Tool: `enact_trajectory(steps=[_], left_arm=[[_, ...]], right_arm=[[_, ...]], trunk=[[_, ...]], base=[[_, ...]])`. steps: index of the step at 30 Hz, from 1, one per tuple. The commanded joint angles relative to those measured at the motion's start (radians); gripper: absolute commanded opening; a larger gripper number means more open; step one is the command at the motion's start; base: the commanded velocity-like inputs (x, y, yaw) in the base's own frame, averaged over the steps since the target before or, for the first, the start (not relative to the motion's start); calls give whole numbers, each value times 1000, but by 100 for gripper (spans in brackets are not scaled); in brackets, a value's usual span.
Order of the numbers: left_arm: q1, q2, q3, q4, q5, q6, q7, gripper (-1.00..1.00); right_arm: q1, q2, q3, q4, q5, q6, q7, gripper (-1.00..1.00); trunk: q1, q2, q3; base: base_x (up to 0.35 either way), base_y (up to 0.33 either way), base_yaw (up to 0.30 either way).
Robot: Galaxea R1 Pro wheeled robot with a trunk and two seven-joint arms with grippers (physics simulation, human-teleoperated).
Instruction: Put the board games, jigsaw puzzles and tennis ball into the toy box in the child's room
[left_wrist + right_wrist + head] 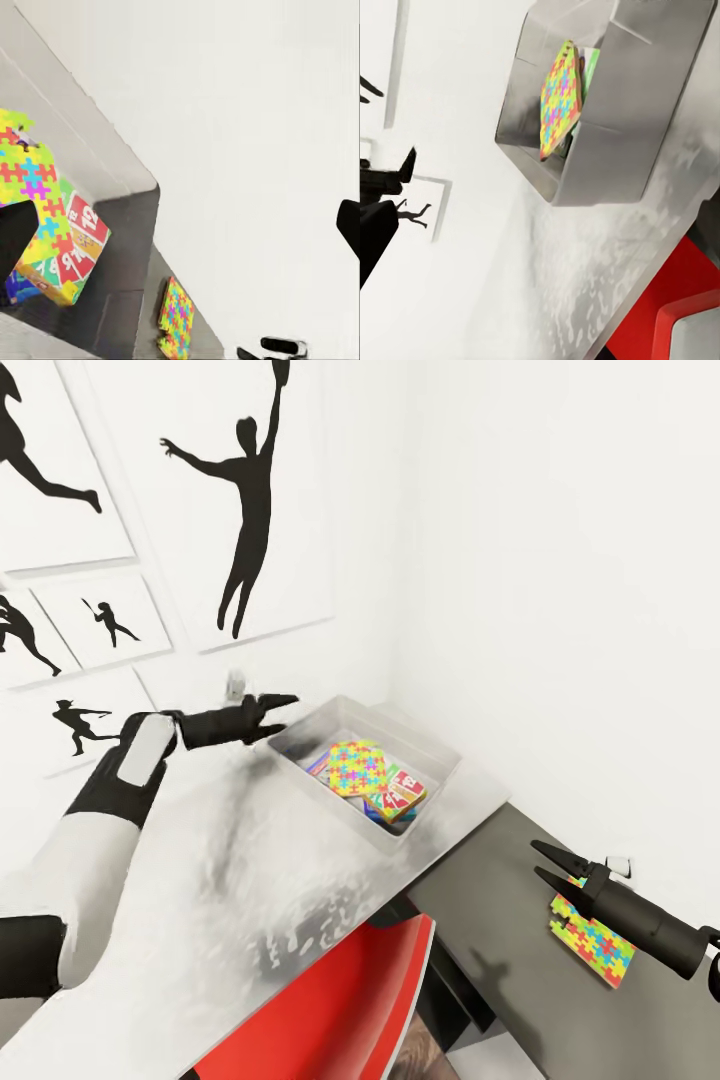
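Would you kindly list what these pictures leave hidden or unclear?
- Head view: the jigsaw puzzle on top hides what lies beneath in the toy box; the tennis ball can't be made out.
- Head view: the right claw covers part of the second jigsaw puzzle.
- Left wrist view: the SKIP-BO box is partly covered.

Head view looks down and forward from above the table point(250, 880) into the room corner, both arms in frame, toy box point(440, 765) mid-distance. Left wrist view sits close over the toy box point(112, 169), facing along the wall toward the dark cabinet point(139, 315). Right wrist view looks back across the table point(607, 262) at the toy box point(619, 165); all three share it.
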Motion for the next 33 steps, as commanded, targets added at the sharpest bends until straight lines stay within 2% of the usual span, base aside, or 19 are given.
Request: enact_trajectory(steps=[1,3,4,6,8,9,11,13,15,18,28,33], left_arm=[[55,108,4,-13,-6,2,-88,100],[150,194,12,-31,10,4,-223,100],[198,228,17,-36,13,3,-292,100],[296,275,35,-41,15,-1,-425,100],[399,294,61,-43,9,-21,-527,100],[445,299,70,-43,7,-39,-557,100],[523,305,83,-44,5,-93,-593,100],[564,317,98,-47,10,-128,-617,100],[584,334,111,-51,9,-137,-646,100],[594,342,118,-53,5,-148,-666,100],[597,348,123,-57,5,-155,-676,100],[598,347,123,-60,5,-155,-677,100]], right_arm=[[-1,0,-1,0,10,4,10,100],[-1,-1,-2,0,10,4,10,100],[-1,-1,-2,0,10,4,10,100],[-1,-1,-2,0,10,4,10,100],[-1,-1,-2,0,10,5,10,100],[-1,-1,-2,0,10,5,10,100],[-1,-1,-3,0,10,5,10,100],[-1,0,-2,0,9,5,10,100],[-1,3,-2,0,9,5,10,100],[-1,5,-2,0,9,5,10,100],[-1,7,-1,0,8,5,10,100],[-1,6,-2,0,8,5,10,100]], trunk=[[1,-1,-2],[1,-1,-2],[1,-1,-2],[1,-1,-2],[1,-1,-2],[1,-1,-2],[1,-1,-2],[1,-1,-2],[1,-1,-2],[1,-1,0],[1,-1,11],[1,-1,17]], base=[[0,0,0],[0,0,0],[0,0,0],[0,0,0],[0,0,0],[0,0,0],[0,0,0],[0,0,0],[-27,0,0],[-45,0,-52],[-10,-6,-176],[-92,-171,-197]])
